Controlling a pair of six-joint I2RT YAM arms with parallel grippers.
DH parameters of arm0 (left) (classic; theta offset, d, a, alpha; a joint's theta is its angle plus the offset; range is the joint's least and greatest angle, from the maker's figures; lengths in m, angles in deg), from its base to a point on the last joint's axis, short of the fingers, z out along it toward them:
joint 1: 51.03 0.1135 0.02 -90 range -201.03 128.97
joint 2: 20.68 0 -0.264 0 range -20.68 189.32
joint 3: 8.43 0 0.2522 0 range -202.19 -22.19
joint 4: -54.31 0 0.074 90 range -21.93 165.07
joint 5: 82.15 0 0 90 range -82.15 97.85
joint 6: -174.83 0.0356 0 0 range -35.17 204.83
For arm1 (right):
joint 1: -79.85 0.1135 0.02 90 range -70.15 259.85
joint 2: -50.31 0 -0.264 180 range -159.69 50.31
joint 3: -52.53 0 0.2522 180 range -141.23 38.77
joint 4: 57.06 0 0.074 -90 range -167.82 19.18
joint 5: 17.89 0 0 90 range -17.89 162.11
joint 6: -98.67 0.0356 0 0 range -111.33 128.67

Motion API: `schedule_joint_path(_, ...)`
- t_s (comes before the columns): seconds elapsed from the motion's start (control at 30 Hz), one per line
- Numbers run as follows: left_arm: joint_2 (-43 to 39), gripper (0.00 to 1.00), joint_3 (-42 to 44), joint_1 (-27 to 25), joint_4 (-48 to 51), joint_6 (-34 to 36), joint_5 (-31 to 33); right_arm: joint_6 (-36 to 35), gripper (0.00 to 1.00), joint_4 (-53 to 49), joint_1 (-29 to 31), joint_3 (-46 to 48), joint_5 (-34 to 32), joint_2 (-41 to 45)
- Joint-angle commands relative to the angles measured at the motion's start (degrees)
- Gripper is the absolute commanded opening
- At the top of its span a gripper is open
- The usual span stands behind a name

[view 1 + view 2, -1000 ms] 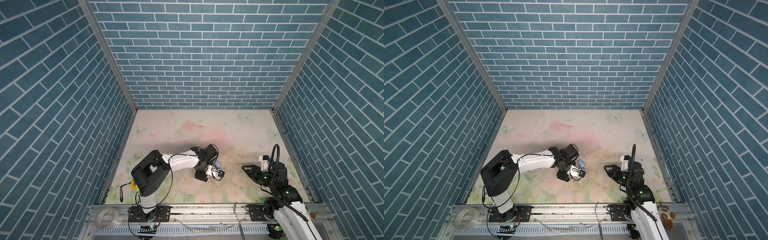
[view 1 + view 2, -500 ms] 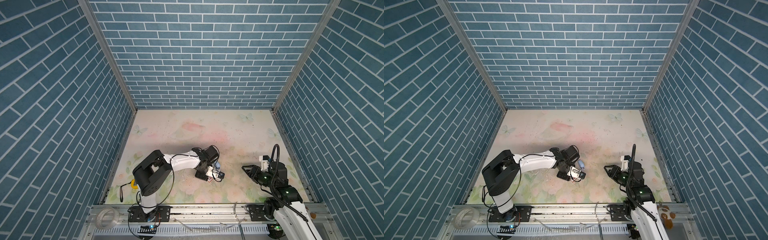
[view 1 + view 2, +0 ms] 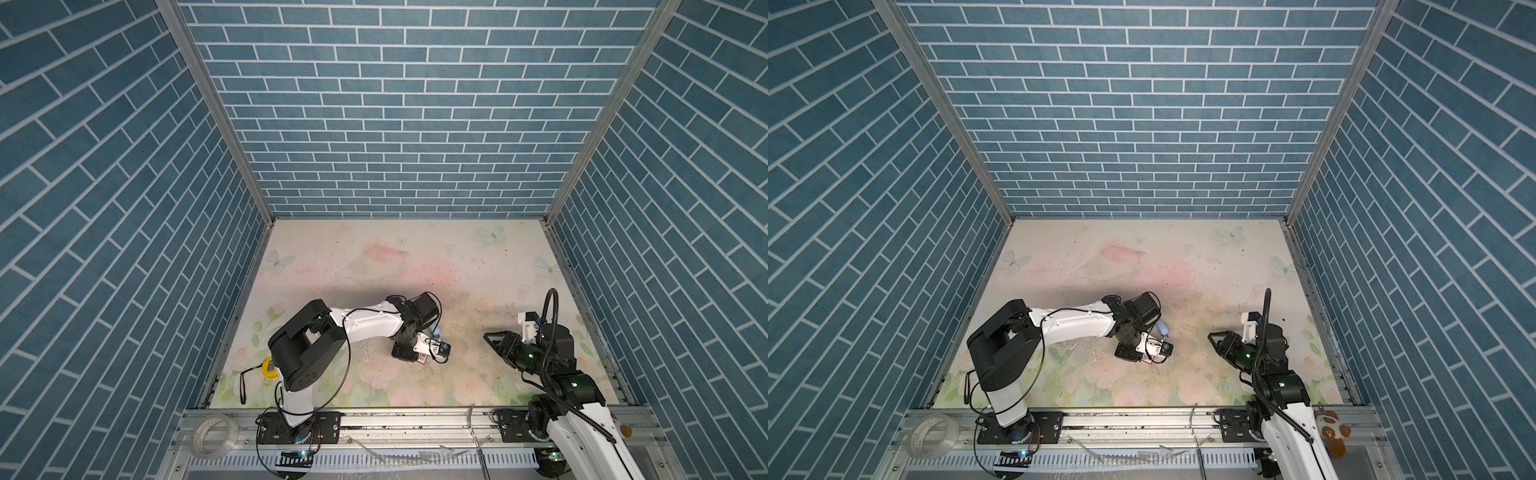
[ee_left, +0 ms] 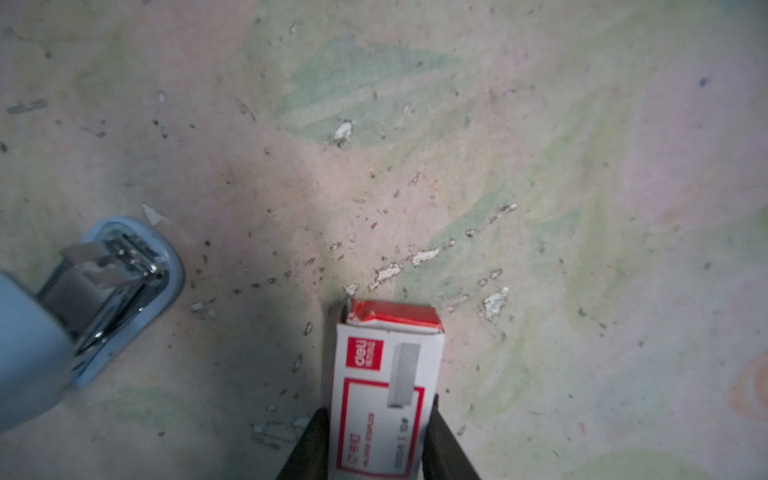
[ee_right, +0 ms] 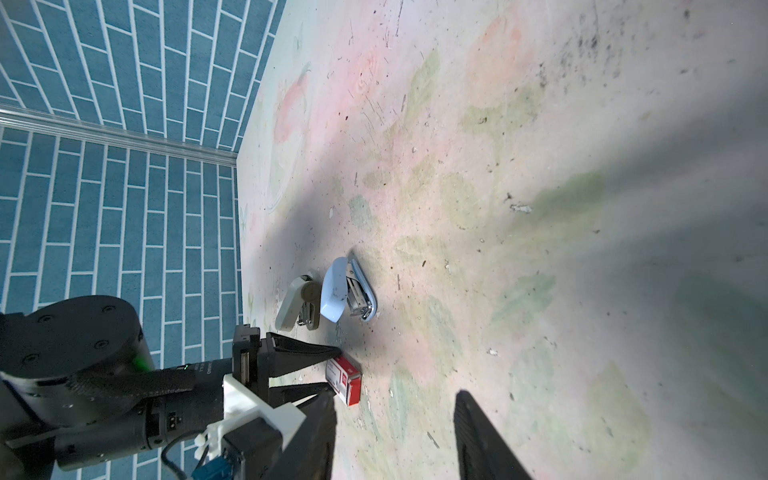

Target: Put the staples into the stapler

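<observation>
Left gripper (image 4: 378, 403) clamps the oblong cardboard box (image 4: 386, 374); right gripper (image 5: 394, 395) wide, empty. Torn end visible from both wrists.

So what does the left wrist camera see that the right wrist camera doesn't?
Only the left wrist view shows the staple box's printed top, with its red logo and staple picture. Only the right wrist view shows what looks like a beige stapler, the brick wall and the open right fingers. Both show the blue stapler, opened, and the left fingers against the box's sides.
</observation>
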Motion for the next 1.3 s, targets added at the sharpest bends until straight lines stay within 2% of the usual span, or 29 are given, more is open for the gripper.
schedule_joint_path(0.0,1.0,0.36,-0.5,-0.8,0.7,-5.0,-0.7,0.2,0.47,-1.1,0.2,0.0,0.1,0.1)
schedule_joint_path(0.23,1.1,0.36,-1.2,-1.6,0.5,-10.1,-2.0,0.8,0.47,2.0,0.3,0.6,3.2,-3.0)
schedule_joint_path(0.43,1.4,0.38,-1.9,-3.4,-0.1,-13.9,-2.9,-1.9,0.47,3.1,0.2,-1.3,8.0,-10.6)
schedule_joint_path(0.73,0.7,0.42,0.6,-4.4,-4.5,-17.3,-3.4,0.4,0.47,16.5,0.2,-0.3,18.0,-23.3)
schedule_joint_path(0.97,-7.1,0.47,8.0,-4.0,-10.3,-17.4,-2.7,4.1,0.43,21.0,0.3,0.9,22.2,-26.4)
schedule_joint_path(1.1,-11.8,0.52,12.4,-3.6,-14.2,-17.3,-2.2,3.1,0.41,17.1,0.4,0.6,23.4,-26.2)
schedule_joint_path(1.27,-12.9,0.54,13.7,-3.4,-16.5,-18.5,-2.3,3.4,0.40,17.2,2.0,0.8,23.1,-27.4)
